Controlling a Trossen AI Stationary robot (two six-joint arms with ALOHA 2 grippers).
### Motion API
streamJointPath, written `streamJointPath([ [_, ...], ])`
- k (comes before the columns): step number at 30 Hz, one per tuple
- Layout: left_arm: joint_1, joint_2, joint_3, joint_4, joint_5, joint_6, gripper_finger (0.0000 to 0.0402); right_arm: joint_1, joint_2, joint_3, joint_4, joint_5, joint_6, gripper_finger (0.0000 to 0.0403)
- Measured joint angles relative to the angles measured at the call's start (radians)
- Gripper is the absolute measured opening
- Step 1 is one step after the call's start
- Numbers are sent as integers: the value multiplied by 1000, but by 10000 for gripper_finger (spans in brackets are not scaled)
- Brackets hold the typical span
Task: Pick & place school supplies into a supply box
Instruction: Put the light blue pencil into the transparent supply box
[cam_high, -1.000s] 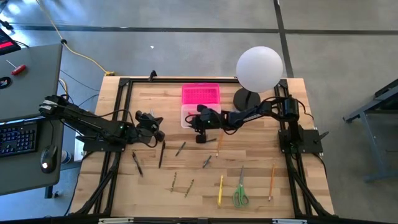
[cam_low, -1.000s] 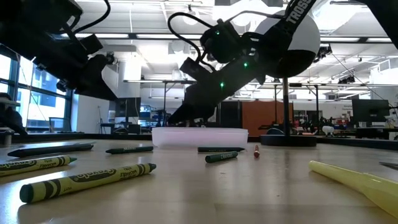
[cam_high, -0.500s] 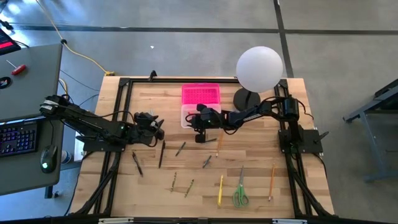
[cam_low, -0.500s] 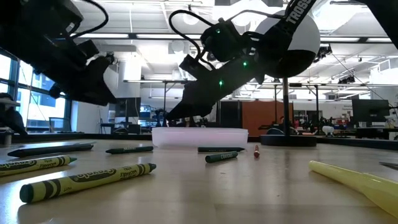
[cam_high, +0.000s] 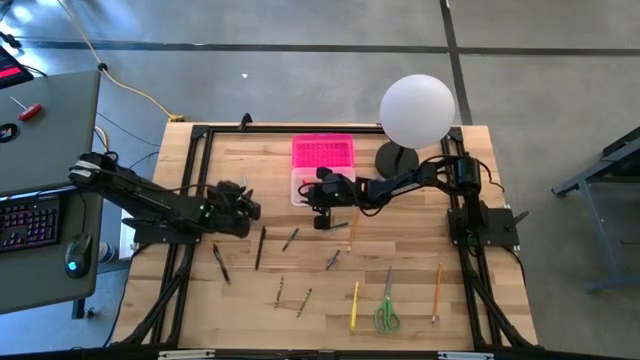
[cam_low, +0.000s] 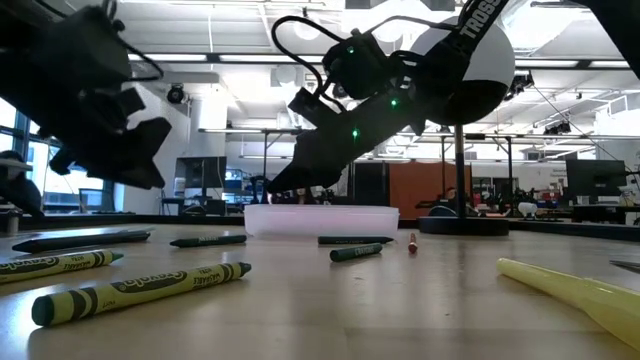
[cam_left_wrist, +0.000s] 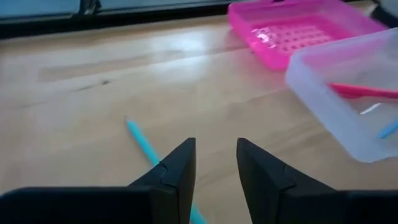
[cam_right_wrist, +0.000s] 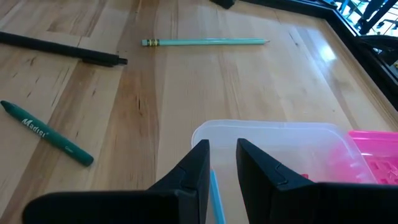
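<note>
While the left gripper (cam_left_wrist: 214, 163) hung with fingers apart over a blue pencil (cam_left_wrist: 144, 140), I'd have lowered squarely astride it. The right gripper (cam_right_wrist: 222, 163), fingers slightly apart over a blue pencil in the clear box (cam_right_wrist: 273, 140), waited.

Bare wood: the strip beside the pink lid (cam_high: 323, 152).
Obstacles: white globe lamp (cam_high: 417, 110) at the far right; right arm (cam_high: 405, 183) reaching across to the box; left gripper (cam_high: 240, 205) just left of the box; scattered crayons (cam_low: 140, 290) and scissors (cam_high: 386, 312) near the front edge.
</note>
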Motion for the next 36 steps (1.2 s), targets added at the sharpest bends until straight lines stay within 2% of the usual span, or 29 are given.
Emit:
streamJointPath([
  [9,0,232,0,36,-9,-326,167,0,0,0,-2,0,0,59],
  [13,0,286,0,78,-15,-410,167,0,0,0,-2,0,0,59],
  [24,6,305,0,96,-53,-446,167,0,0,0,-2,0,1,59],
  [31,99,335,0,122,72,-432,167,0,0,0,-2,-1,1,59],
  [36,139,359,3,138,74,-429,167,0,0,0,-2,-1,11,59],
])
